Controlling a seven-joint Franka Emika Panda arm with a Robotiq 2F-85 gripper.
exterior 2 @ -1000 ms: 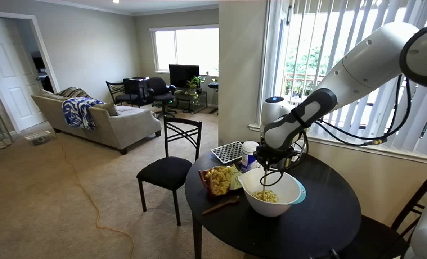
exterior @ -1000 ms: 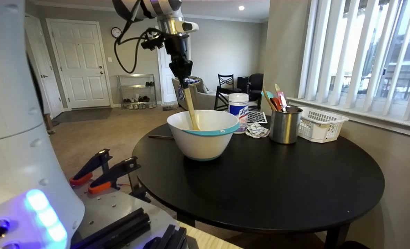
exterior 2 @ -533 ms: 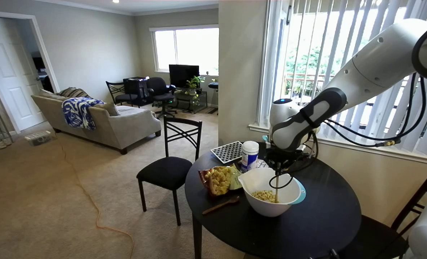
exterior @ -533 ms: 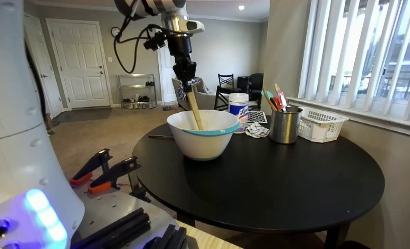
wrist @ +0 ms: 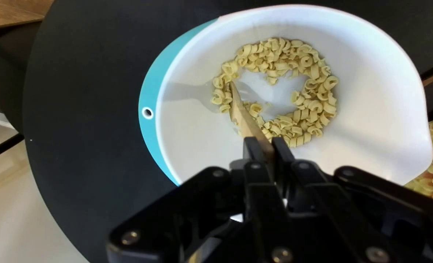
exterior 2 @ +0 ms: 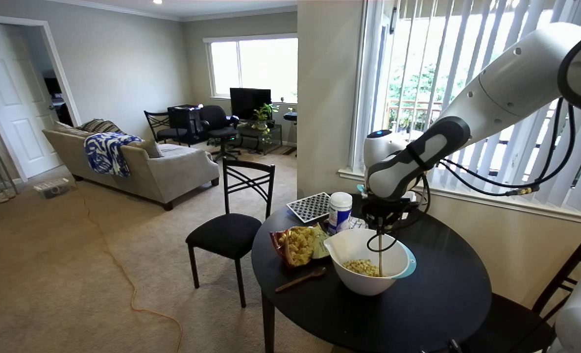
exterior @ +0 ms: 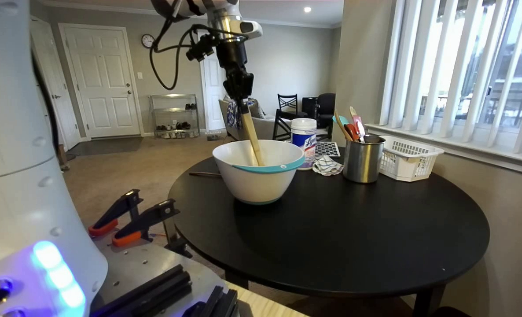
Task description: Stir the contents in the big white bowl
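Observation:
The big white bowl (exterior: 261, 187) stands upright on the black round table in both exterior views, its teal-edged rim (exterior 2: 410, 264) showing. Pale yellow curled pasta-like pieces (wrist: 307, 109) form a ring on its floor in the wrist view, with bare bowl floor in the middle. They also show in an exterior view (exterior 2: 361, 267). My gripper (wrist: 266, 144) is above the bowl, shut on a wooden utensil (wrist: 246, 122). The utensil leans into the bowl in both exterior views (exterior: 252, 134). Its lower end is among the pieces, at the ring's teal-handle side in the wrist view.
A wipes canister (exterior: 304, 141), a checked cloth (exterior: 328, 166), a metal cup of utensils (exterior: 363, 163) and a white slatted basket (exterior: 408, 163) stand beyond the bowl. An open snack bag (exterior 2: 298, 247), a wooden spoon (exterior 2: 300, 280) and a patterned board (exterior 2: 310, 207) lie nearby.
My gripper and the wooden utensil have moved to the right in both exterior views, across the bowl's inside, mostly in the first half second. The bowl stays in place.

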